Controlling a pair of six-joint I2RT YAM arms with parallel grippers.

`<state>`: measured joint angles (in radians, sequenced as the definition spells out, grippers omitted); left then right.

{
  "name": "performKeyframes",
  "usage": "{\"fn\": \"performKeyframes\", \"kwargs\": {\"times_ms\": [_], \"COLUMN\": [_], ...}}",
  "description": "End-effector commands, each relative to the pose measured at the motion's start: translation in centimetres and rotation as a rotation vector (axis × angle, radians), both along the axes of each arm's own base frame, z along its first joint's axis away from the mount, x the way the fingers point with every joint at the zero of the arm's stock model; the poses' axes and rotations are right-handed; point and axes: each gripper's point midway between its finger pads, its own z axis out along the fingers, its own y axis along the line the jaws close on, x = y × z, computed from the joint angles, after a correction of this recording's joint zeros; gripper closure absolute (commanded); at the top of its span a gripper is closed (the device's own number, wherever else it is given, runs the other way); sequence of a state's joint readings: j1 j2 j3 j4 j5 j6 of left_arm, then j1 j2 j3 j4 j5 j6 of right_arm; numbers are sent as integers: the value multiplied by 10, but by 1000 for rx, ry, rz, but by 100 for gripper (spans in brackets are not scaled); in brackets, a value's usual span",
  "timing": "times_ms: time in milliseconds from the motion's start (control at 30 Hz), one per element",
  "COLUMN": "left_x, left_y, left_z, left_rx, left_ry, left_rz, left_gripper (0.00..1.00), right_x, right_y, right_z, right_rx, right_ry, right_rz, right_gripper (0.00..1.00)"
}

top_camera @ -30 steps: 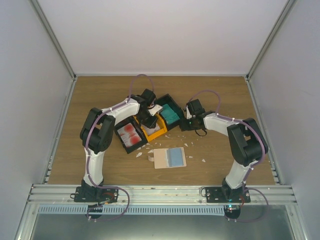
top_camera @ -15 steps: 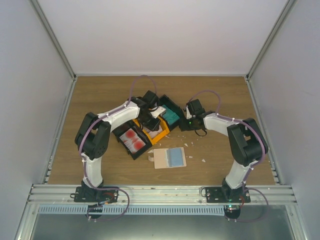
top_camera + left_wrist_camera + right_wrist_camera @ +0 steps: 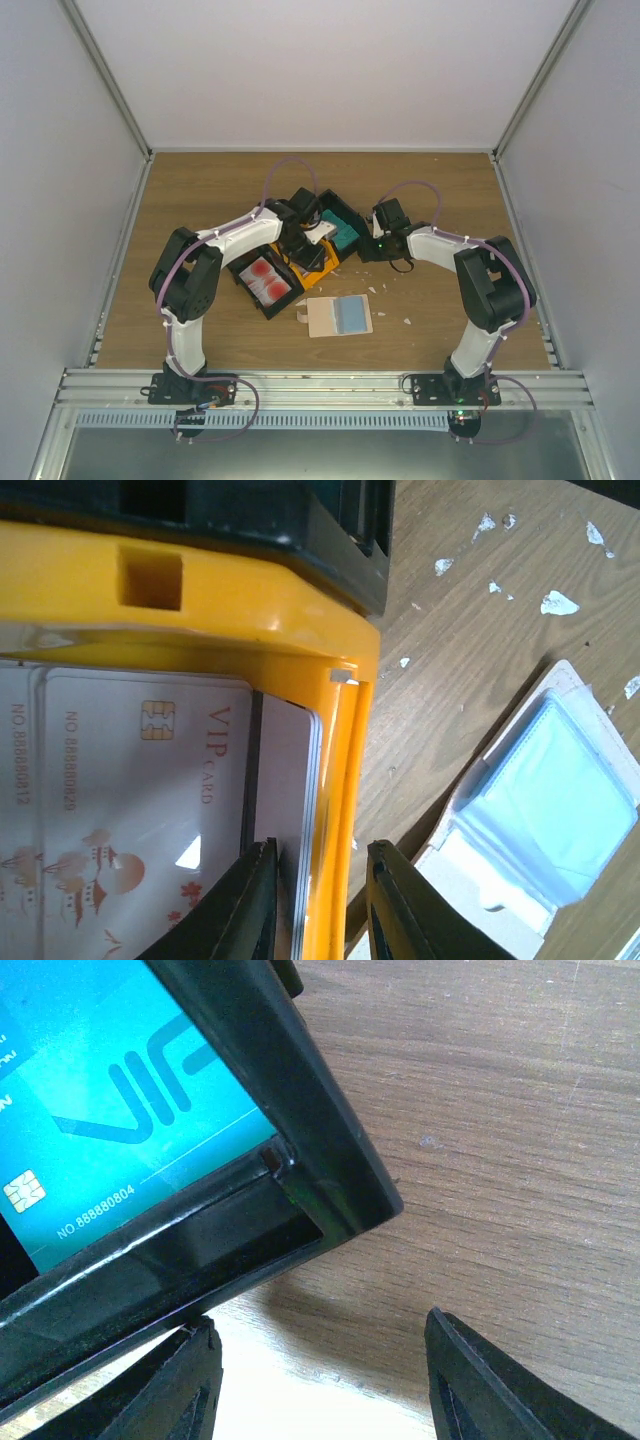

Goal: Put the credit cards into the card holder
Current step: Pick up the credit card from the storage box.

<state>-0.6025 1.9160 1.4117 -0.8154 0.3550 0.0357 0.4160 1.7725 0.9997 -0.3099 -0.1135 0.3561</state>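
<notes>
Left wrist view shows the left gripper (image 3: 322,858) down at the orange tray (image 3: 250,605), its narrow jaws straddling the tray's wall and the edge of the pale cards (image 3: 150,780). I cannot tell whether they pinch. The right gripper (image 3: 320,1325) sits low, jaws spread wide and holding nothing, at the corner of the black tray (image 3: 300,1100) with the teal card (image 3: 100,1090). Both arms reach forward with elbows bent. Three trays are joined, and the third holds red-blotched cards (image 3: 264,278). One card holder (image 3: 340,315) lies open on the table (image 3: 200,200), near the trays.
</notes>
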Motion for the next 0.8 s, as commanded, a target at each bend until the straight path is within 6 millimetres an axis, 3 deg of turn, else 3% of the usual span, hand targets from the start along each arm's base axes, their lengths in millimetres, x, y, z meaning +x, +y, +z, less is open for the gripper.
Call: {"fn": "performKeyframes", "kwargs": {"times_ms": [0, 333, 600, 767], "left_x": [-10, -5, -28, -27], "left_y": [-7, -4, -11, -12], "left_z": [7, -12, -18, -12], "left_rx": [-48, 31, 67, 64], "left_ry": [24, 14, 33, 16], "left_rz": [-8, 8, -85, -86], "left_gripper": [70, 57, 57, 61], "right_x": [2, 1, 0, 0], "right_y": [5, 4, 4, 4], "right_z": [1, 1, 1, 0], "right_rx": [20, 21, 19, 18], "right_ry": [-20, -17, -16, -15], "right_rz": [-1, -1, 0, -1], "right_gripper": [44, 44, 44, 44]}}
